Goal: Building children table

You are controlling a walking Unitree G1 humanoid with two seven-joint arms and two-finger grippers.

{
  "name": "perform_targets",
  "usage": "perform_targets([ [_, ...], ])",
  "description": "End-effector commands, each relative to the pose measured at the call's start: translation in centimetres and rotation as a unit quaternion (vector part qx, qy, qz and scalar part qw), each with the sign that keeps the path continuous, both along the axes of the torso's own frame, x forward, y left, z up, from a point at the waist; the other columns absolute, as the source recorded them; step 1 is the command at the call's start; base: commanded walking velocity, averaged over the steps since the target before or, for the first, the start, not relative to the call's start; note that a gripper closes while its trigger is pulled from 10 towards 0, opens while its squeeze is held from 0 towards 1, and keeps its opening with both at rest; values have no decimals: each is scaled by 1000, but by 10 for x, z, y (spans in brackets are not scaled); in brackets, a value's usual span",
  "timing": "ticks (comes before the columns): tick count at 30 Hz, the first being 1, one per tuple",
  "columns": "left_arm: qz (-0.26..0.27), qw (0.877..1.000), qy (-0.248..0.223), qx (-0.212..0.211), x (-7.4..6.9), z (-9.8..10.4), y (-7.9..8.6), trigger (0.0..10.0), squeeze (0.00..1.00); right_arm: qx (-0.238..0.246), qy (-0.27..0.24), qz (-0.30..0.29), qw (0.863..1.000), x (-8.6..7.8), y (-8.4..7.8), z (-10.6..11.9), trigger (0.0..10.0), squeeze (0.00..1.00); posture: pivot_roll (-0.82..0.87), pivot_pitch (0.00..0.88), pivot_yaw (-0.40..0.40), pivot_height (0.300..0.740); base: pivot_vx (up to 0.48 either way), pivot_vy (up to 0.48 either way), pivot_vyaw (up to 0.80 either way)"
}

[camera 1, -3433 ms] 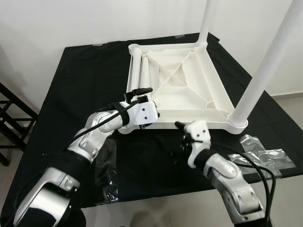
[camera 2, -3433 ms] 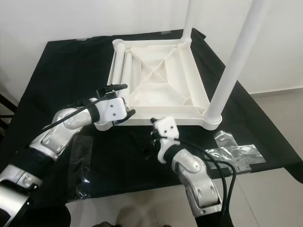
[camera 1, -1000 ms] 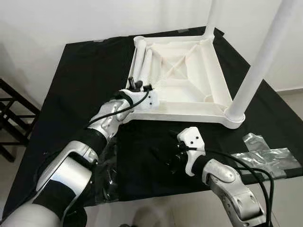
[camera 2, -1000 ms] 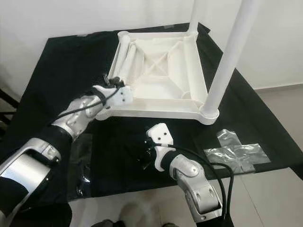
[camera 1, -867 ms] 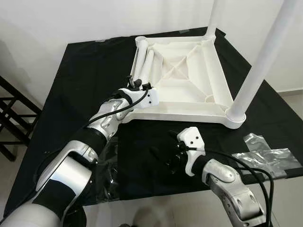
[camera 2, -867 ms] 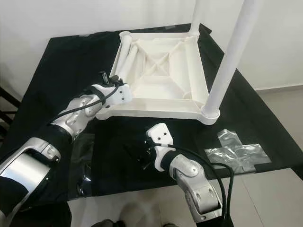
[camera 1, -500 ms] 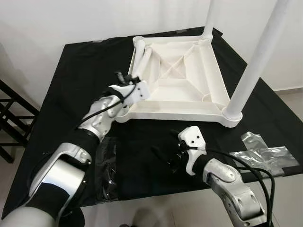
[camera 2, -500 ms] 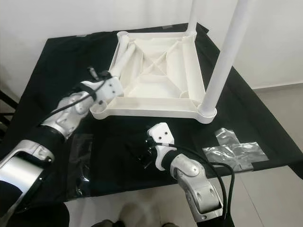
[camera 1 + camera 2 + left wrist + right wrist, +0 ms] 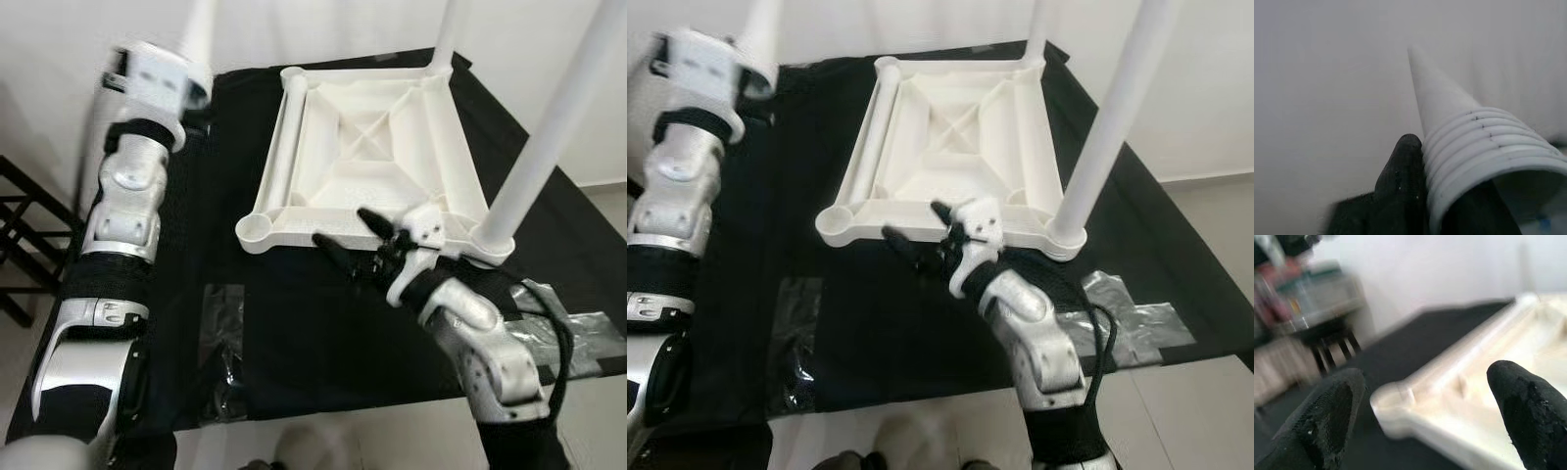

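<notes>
The white children's table top (image 9: 372, 147) lies upside down on the black-covered table (image 9: 294, 333). Two white legs stand in its right corners, the near one (image 9: 549, 127) and the far one (image 9: 446, 34). Another leg (image 9: 284, 137) lies along its left side. The near left corner socket (image 9: 257, 228) is open. My left gripper (image 9: 186, 93) is raised at the far left, shut on a white leg (image 9: 201, 20) near its threaded end (image 9: 1484, 147). My right gripper (image 9: 348, 240) hovers open over the top's near edge, fingers (image 9: 1332, 416) spread wide.
Silver tape patches (image 9: 588, 328) lie at the right of the black cloth, and clear plastic (image 9: 220, 333) lies near the front left. A black rack (image 9: 20, 245) stands on the floor to the left. A white wall runs behind the table.
My left arm has lifted a leg off the top's left side and swung it up and to the far left. My right gripper has moved forward to the top's near edge.
</notes>
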State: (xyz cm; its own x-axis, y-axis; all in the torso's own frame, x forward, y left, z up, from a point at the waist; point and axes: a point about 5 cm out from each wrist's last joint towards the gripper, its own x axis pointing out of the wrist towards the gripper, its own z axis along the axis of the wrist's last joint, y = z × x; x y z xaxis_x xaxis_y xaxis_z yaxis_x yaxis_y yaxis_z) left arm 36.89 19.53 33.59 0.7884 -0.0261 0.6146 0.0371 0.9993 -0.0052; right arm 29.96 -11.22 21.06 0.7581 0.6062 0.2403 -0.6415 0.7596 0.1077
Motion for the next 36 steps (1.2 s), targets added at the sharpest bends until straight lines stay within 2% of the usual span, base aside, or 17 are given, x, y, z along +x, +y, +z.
perform_targets([
  [1, -66, 993, -29, -94, -10, 7, 12, 0, 0, 41, 13, 28, 999, 0, 3, 4, 10000, 0, -30, 134, 24, 740, 0, 0, 0],
  [2, -108, 981, -44, -152, -15, 10, 18, 0, 0, 67, 7, 49, 996, 1, 6, 12, 10000, 0, -29, 133, 21, 740, 0, 0, 0],
  [4, -108, 981, -44, -152, -15, 10, 18, 0, 0, 67, 7, 49, 996, 1, 6, 12, 10000, 0, -29, 133, 21, 740, 0, 0, 0],
  [6, -164, 962, -62, -210, -23, 12, 23, 0, 0, 103, 0, 85, 991, 1, 12, 24, 10000, 0, -17, 133, 14, 740, 0, 0, 0],
  [7, -164, 962, -62, -210, -23, 12, 23, 0, 0, 103, 0, 85, 991, 1, 12, 24, 10000, 0, -17, 133, 14, 740, 0, 0, 0],
  [10, -303, 920, -76, -238, -40, 5, 19, 0, 0, 145, -16, 172, 974, -7, 22, 40, 10000, 0, -4, 131, 17, 740, 0, 0, 0],
  [11, -303, 920, -76, -238, -40, 5, 19, 0, 0, 145, -16, 172, 974, -7, 22, 40, 10000, 0, -4, 131, 17, 740, 0, 0, 0],
  [12, -355, 901, -75, -240, -48, -2, 13, 0, 0, 158, -23, 194, 968, -9, 24, 45, 10000, 0, 5, 129, 14, 740, 0, 0, 0],
  [13, -355, 901, -75, -240, -48, -2, 13, 0, 0, 158, -23, 194, 968, -9, 24, 45, 10000, 0, 5, 129, 14, 740, 0, 0, 0],
  [15, -427, 868, -71, -244, -60, -13, 5, 0, 0, 182, -32, 224, 957, -12, 24, 53, 10000, 0, 8, 129, 10, 740, 0, 0, 0],
  [16, -427, 868, -71, -244, -60, -13, 5, 0, 0, 182, -32, 224, 957, -12, 24, 53, 10000, 0, 8, 129, 10, 740, 0, 0, 0],
  [17, -473, 845, -62, -241, -69, -23, -2, 10000, 0, 197, -37, 246, 948, -13, 24, 59, 10000, 0, 5, 130, 8, 740, 0, 0, 0],
  [18, -505, 829, -54, -235, -76, -31, -8, 10000, 0, 214, -42, 267, 939, -14, 24, 65, 10000, 0, 5, 130, 6, 740, 0, 0, 0],
  [19, -505, 829, -54, -235, -76, -31, -8, 10000, 0, 214, -42, 267, 939, -14, 24, 65, 10000, 0, 5, 130, 6, 740, 0, 0, 0],
  [21, -553, 803, -39, -218, -87, -44, -17, 10000, 0, 244, -51, 304, 919, -18, 23, 76, 10000, 0, 11, 129, 3, 740, 0, 0, 0],
  [25, -591, 776, -23, -219, -98, -59, -18, 10000, 0, 274, -58, 339, 898, -21, 21, 84, 10000, 0, 13, 127, -1, 740, 0, 0, 0],
  [36, -667, 714, 10, -215, -126, -83, -38, 10000, 0, 281, -56, 383, 878, -30, 31, 89, 10000, 0, 15, 116, -3, 740, 0, 0, 0],
])
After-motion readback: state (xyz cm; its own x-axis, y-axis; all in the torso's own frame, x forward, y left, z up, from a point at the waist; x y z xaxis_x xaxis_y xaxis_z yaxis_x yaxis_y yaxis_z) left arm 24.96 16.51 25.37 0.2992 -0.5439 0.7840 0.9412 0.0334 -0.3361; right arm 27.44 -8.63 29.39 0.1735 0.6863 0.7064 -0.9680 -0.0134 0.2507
